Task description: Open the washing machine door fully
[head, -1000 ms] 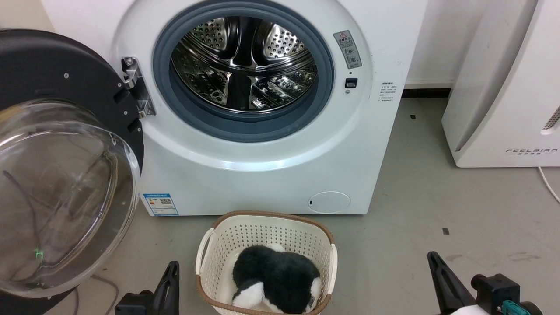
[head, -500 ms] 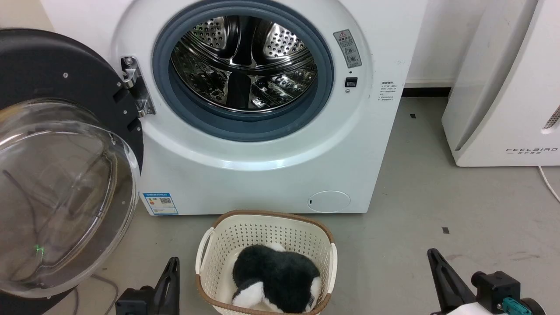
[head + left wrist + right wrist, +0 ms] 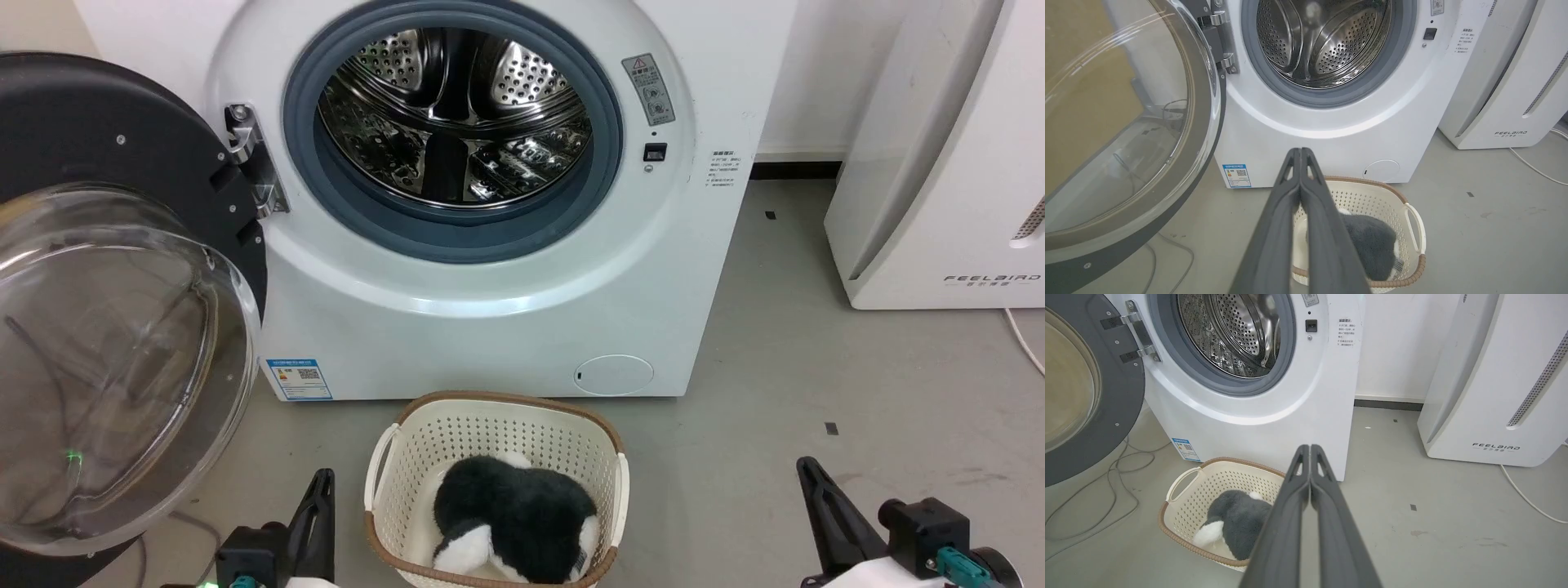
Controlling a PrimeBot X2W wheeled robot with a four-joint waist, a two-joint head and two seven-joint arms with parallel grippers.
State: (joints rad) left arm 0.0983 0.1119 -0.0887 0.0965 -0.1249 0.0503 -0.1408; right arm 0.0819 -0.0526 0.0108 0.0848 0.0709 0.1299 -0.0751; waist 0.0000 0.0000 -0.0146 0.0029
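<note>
Washing machine door (image 3: 122,310) hangs swung wide at your 9 o'clock in the head view, matte inner face and glass bowl turned outward on the metal hinge (image 3: 249,159); the washing machine (image 3: 506,318) shows its steel drum (image 3: 457,114) bare at 12 o'clock; your left gripper (image 3: 1300,152) and right gripper (image 3: 1310,449) each have fingers pressed together on nothing, parked low at 7 and 5 o'clock, well apart from the door, likely because the opening looks done; a laundry basket (image 3: 490,437) holding a plush toy (image 3: 510,510) sits at 6 o'clock, presumably for loading.
</note>
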